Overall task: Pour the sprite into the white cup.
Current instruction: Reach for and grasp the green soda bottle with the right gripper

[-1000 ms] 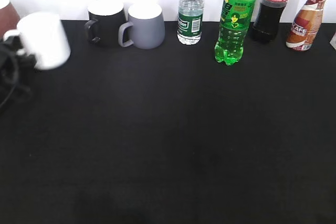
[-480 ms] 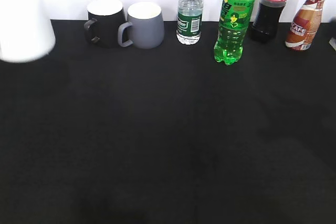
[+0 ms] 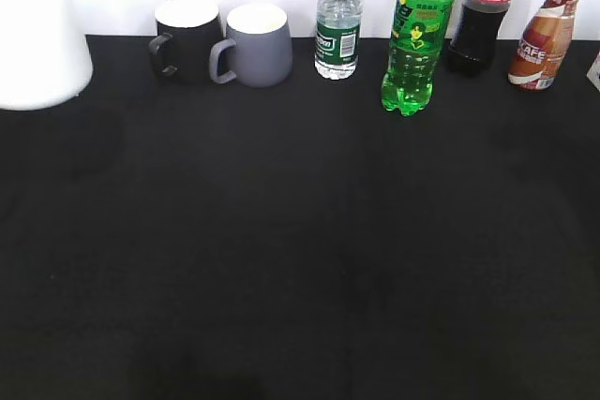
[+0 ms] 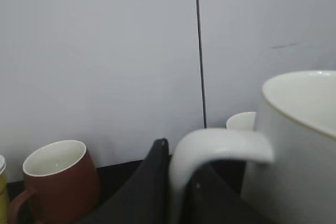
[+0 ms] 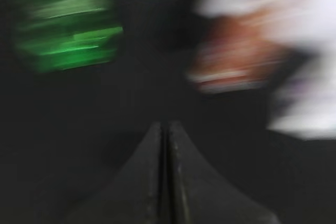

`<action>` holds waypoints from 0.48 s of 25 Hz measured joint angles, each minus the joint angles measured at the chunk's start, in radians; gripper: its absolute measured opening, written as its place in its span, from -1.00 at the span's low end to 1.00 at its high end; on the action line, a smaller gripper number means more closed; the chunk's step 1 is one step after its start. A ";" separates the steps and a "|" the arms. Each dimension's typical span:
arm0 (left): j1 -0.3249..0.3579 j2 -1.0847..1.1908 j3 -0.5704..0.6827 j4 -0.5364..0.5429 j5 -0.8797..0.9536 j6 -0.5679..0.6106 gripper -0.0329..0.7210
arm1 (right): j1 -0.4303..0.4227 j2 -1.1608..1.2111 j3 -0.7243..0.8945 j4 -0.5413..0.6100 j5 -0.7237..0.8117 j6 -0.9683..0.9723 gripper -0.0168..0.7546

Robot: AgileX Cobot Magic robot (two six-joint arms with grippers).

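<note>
Far left, the white cup (image 3: 37, 44) hangs at the frame edge above the table (image 3: 300, 250), upright, mouth up. Only the left wrist view shows why: the left tool (image 4: 176, 192) is clamped on its handle, with a brown mug (image 4: 58, 182) behind. The sprite (image 3: 417, 35) stands upright in the back row, cap up, right of centre. The right wrist view is blurry, but the right tool (image 5: 165, 182) looks pressed together, holding nothing.

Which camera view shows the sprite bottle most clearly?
The exterior view: the sprite stands sharp and upright between the water bottle and the cola bottle. The right wrist view shows only a green blur, and the left wrist view does not show it.
</note>
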 joint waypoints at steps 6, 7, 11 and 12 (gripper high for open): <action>0.000 -0.002 0.000 0.039 -0.031 -0.031 -0.82 | 0.324 -0.073 -0.059 -0.176 -0.383 0.111 -0.95; 0.000 -0.002 0.000 0.049 -0.031 -0.032 -0.82 | 0.330 -0.073 -0.059 -0.153 -0.382 0.212 -0.95; 0.000 -0.002 0.000 0.088 -0.031 -0.033 -0.82 | 0.331 -0.073 -0.040 -0.146 -0.247 0.565 -0.95; 0.000 -0.002 0.000 0.091 -0.032 -0.033 -0.82 | 0.331 -0.072 -0.030 -0.161 -0.242 0.583 -0.95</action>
